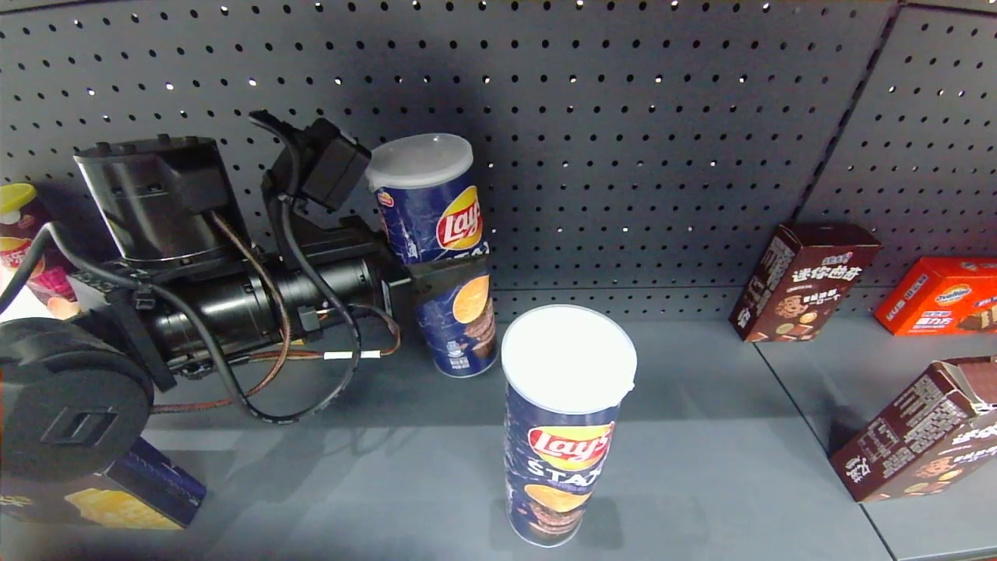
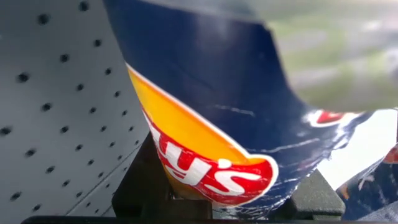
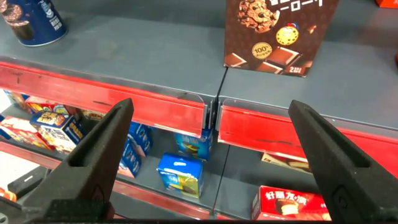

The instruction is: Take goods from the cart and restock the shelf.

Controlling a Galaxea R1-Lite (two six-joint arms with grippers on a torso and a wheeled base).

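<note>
a: how far is the restocking being carried?
b: one chips can is being displayed near the shelf front edge. a second chips can is being clamped by the left gripper at the back wall, not yet released. the right gripper is being held wide, empty.

Shop; pegboard-backed shelf; red price rails; boxed snacks stocked.
</note>
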